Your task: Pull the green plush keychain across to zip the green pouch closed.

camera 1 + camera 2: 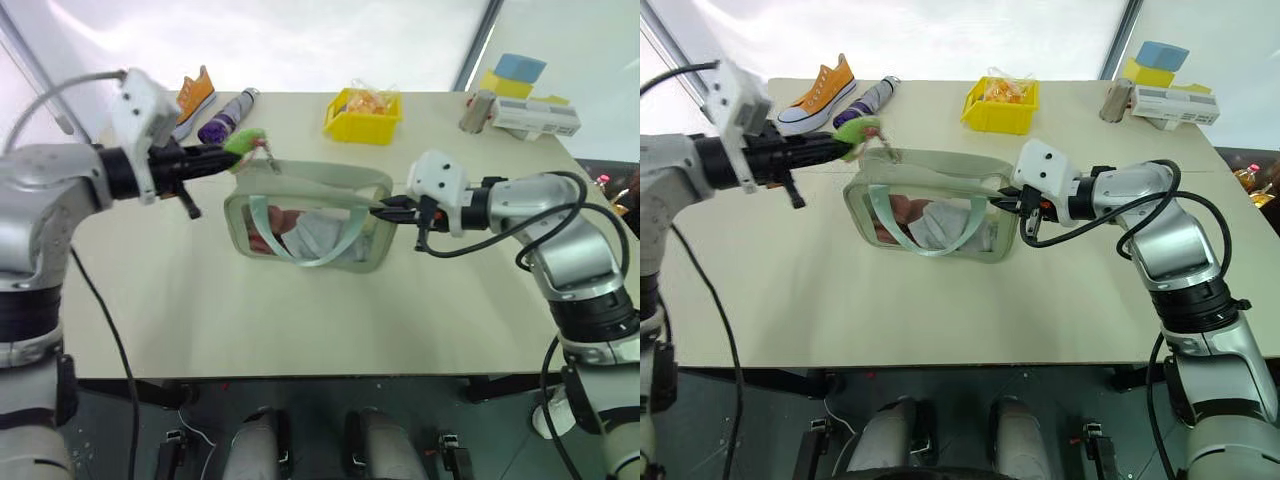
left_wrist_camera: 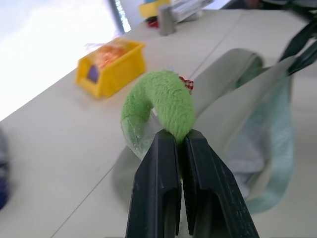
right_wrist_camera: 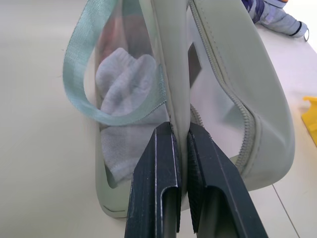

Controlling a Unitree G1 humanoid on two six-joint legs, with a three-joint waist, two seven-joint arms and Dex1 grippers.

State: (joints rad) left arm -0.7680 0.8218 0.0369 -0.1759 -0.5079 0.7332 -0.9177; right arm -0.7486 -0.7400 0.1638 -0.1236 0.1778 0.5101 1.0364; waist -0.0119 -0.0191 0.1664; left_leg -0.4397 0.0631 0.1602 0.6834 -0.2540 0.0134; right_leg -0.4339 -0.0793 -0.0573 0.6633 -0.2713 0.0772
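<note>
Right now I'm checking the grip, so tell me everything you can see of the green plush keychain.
The green plush keychain is a small bright-green fuzzy ring with a red checked bit behind it. The left gripper has its fingers shut on its lower curve. It hangs above the table at the green pouch's far-left top corner, beside the zipper's end.

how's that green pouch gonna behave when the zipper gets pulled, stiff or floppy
Probably floppy: the green pouch has thin clear sides and a top edge that already bows. It looks light, holding only soft cloth, so it may slide or lift unless held. The right gripper is shut on one end, and the left gripper on the green plush keychain.
</note>
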